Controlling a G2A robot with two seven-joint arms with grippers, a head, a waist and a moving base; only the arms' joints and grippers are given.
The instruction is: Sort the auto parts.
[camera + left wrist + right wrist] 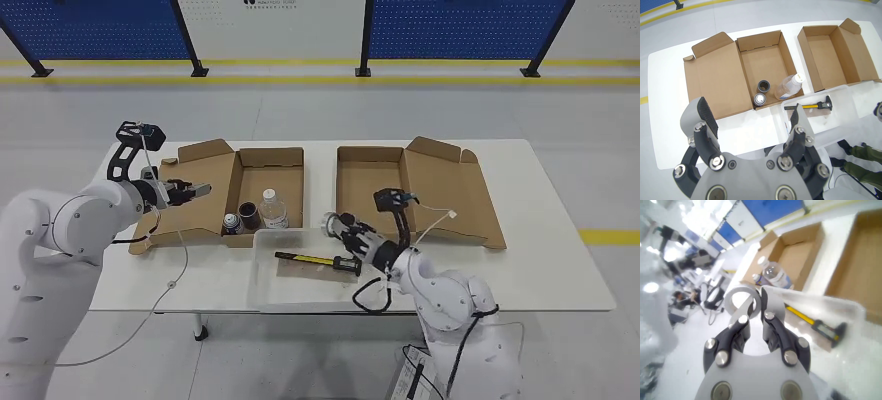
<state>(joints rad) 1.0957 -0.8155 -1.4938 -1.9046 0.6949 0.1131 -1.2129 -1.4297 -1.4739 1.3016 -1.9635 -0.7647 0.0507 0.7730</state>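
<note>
A caliper [318,261] lies in the white tray [300,292]. Behind the tray's left end a box [283,165] holds a bottle [271,209], can [230,222] and black tube [247,212]; behind its right end, a second box [365,185].

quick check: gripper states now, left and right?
left gripper: open, nothing between the fingers.
right gripper: closed on a grey ring.

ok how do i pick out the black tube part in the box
On the white table, go to the open cardboard box on the robot's left. At its near edge, the black sleeve stands beside a silver-topped can and a clear bottle. Only it is a short hollow tube, open at the top.
</note>
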